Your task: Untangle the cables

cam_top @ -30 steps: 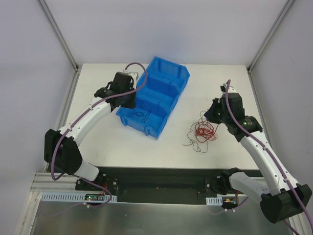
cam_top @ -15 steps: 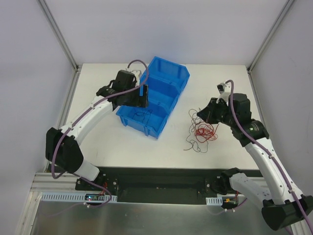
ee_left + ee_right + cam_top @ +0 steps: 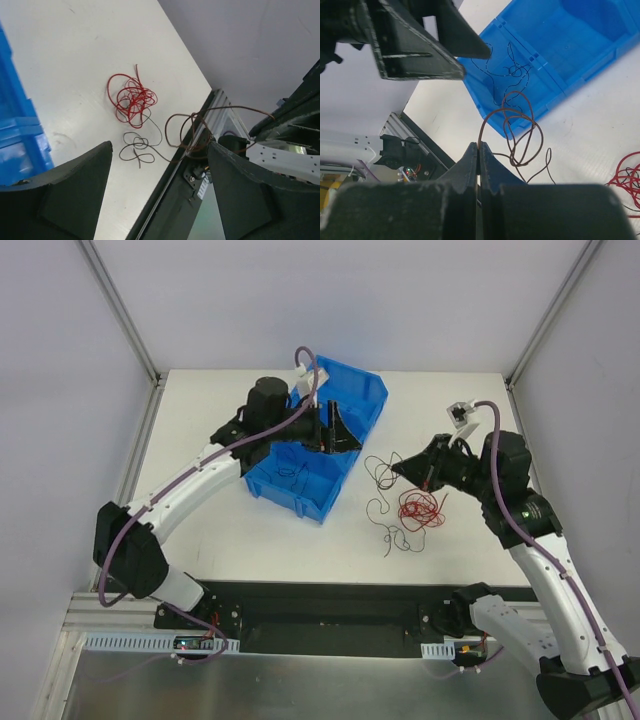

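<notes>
Strand direction decides the next move. From above, the right gripper is pinched shut on a thin dark kinked wire. The wire's raised loops hang just left of the tips, then trail toward the near side onto the white table, ending beside the red curly wire tangle under the right arm. The held strand therefore runs roughly far to near. The left gripper, jaws spread and empty, hovers over the blue plastic bin, left of those loops and slightly farther back, facing right toward them. A separate thin black wire lies in the bin's near compartment. In the left wrist view, the red curly wire tangle and the dark wire's curls on the table sit ahead between the wide fingers, with the raised loops off to the right. In the right wrist view, the closed tips clamp the thin dark kinked wire, with the bin beyond. The left arm looks best placed to take the raised loops with a short reach to the right.
</notes>
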